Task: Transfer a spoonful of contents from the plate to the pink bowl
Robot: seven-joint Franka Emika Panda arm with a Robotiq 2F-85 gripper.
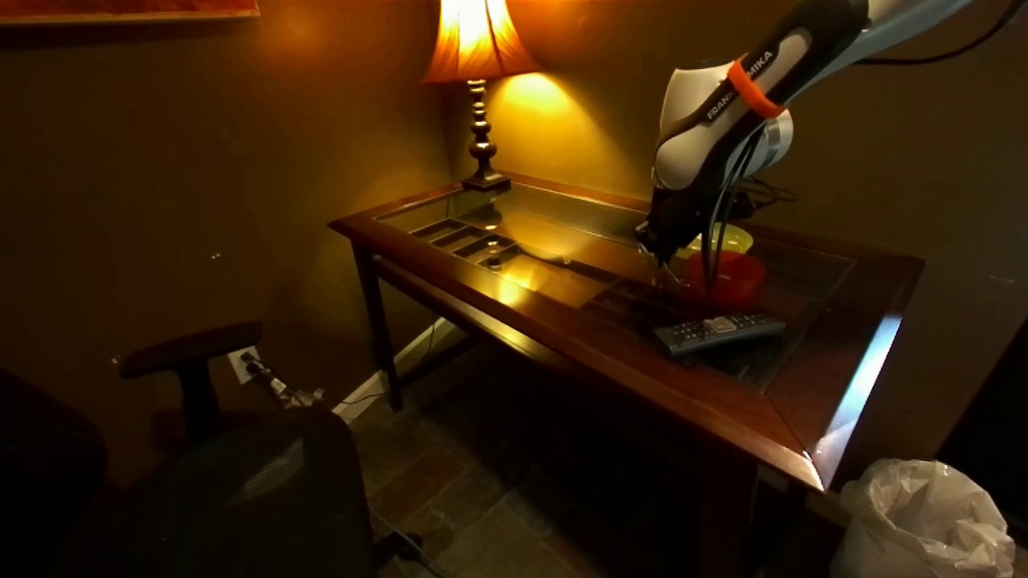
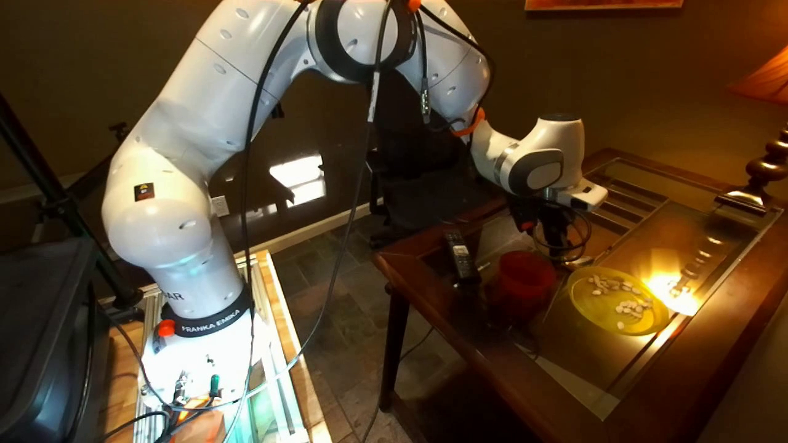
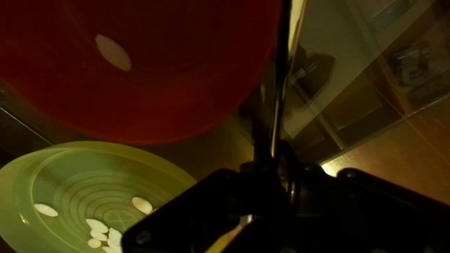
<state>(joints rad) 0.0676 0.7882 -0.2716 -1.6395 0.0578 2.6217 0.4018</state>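
One pale seed (image 3: pixel 113 52) lies in the red bowl (image 3: pixel 158 116), which stands near a short edge of the bench (image 1: pixel 626 361). More seeds (image 2: pixel 631 306) lie on the yellow-green plate (image 2: pixel 590 307) just beside it, nearer the long edge at the wall (image 1: pixel 851 160). The gripper (image 3: pixel 273 158) is closed around a metal spoon (image 3: pixel 282 77) next to the bowl's rim; its load cannot be made out. A remote control (image 2: pixel 460 253) lies near one corner, a lamp (image 1: pixel 482 132) stands at the diagonally opposite one.

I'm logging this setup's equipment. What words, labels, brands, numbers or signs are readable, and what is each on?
"FRANKA EMIKA": black base ring.
"FRAN" and "MIKA": black arm strip, crossed by an orange band.
"AR": white link above the ring; letters before it unclear.
Too small or blurred to read: remote buttons, small arm label, mark inside the plate.
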